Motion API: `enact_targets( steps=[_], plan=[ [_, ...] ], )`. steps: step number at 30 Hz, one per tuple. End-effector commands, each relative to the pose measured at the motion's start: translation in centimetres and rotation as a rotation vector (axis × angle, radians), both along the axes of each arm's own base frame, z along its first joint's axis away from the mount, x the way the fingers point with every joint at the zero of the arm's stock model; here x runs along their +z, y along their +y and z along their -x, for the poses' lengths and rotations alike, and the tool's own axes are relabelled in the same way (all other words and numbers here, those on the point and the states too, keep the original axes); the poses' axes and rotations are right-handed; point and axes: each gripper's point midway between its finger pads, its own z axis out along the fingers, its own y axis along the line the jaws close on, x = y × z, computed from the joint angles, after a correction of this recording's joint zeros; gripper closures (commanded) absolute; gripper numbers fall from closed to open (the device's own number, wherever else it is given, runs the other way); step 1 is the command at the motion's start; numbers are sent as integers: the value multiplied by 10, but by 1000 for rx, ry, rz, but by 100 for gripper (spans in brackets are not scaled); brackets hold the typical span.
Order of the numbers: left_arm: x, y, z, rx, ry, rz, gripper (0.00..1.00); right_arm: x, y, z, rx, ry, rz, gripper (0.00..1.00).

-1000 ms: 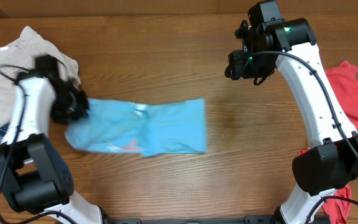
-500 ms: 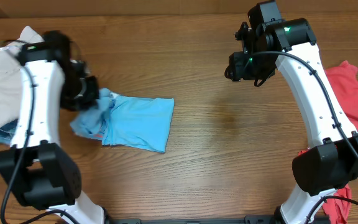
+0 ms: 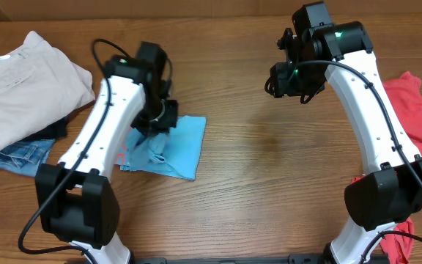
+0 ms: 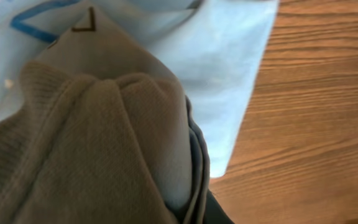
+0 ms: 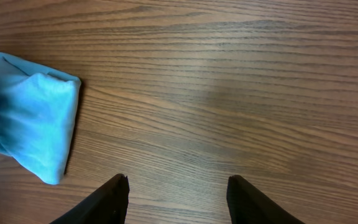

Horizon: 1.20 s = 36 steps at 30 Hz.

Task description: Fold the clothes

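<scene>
Half doubled over at centre-left of the brown wooden table [image 3: 269,183] — light-blue cotton T-shirt [image 3: 178,147], gathered edge pinched in the left gripper [image 3: 163,117] to carry the fold across — right gripper [image 5: 177,179] parked clear over bare wood, jaws spread, empty.

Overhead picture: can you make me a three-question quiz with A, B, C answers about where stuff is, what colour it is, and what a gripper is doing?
1. Where is the beige pile? A far left; B middle; C far right.
2. What colour is the middle cloth? A red; B green; C light blue.
3. The right gripper is: A open and empty; B shut on a sock; C shut on red cloth.

Answers: A, it sits at the left edge; C, it is plainly pale blue; A, its fingers are apart with nothing between.
</scene>
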Motion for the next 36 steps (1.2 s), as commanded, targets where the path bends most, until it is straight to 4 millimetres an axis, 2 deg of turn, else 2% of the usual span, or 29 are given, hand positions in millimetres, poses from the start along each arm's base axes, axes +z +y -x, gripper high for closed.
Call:
enact_targets(
  steps=[1, 2, 5, 14, 16, 17, 18, 20, 21, 22, 26, 28, 32, 33, 36],
  plan=[
    [-3, -23, -2, 3, -22, 30, 88, 1, 0, -1, -3, -5, 5, 45],
    [-2, -38, -4, -19, -39, 70, 88, 1, 0, -1, -3, -5, 5, 45],
    [-1, -55, -5, -52, -62, 89, 84, 1, 0, -1, -3, -5, 5, 45],
    [-18, -63, 10, -74, -33, 64, 77, 1, 0, 0, -2, -2, 6, 45],
    [-19, -66, 11, -76, -26, 81, 72, 1, 0, 0, -2, -2, 6, 45],
    [-18, -70, 10, -79, -27, 106, 66, 1, 0, 0, -2, -2, 6, 45],
    [-17, -75, 10, -86, -30, 132, 65, 1, 0, 0, -2, -3, 6, 45],
    [-11, -94, 8, -161, -50, 240, 60, 1, 0, 0, -2, -3, 6, 45],
    [-1, -114, 7, -270, -81, 360, 57, 1, 0, 0, -2, -2, 6, 45],
    [1, -117, 6, -291, -91, 379, 57, 1, 0, 0, -2, -2, 6, 45],
    [0, -92, -3, -245, -105, 290, 57, 1, 2, 2, 11, 5, -2, 44],
    [0, -69, -9, -200, -107, 230, 57, 2, 9, 5, 50, 12, -36, 44],
    [8, -26, -27, -93, -136, 182, 57, 6, 31, 11, 118, 21, -128, 44],
    [10, -7, -36, -41, -150, 180, 56, 9, 45, 15, 148, 22, -165, 44],
    [11, 25, -49, 45, -174, 176, 55, 9, 66, 20, 198, 19, -186, 42]
  ],
)
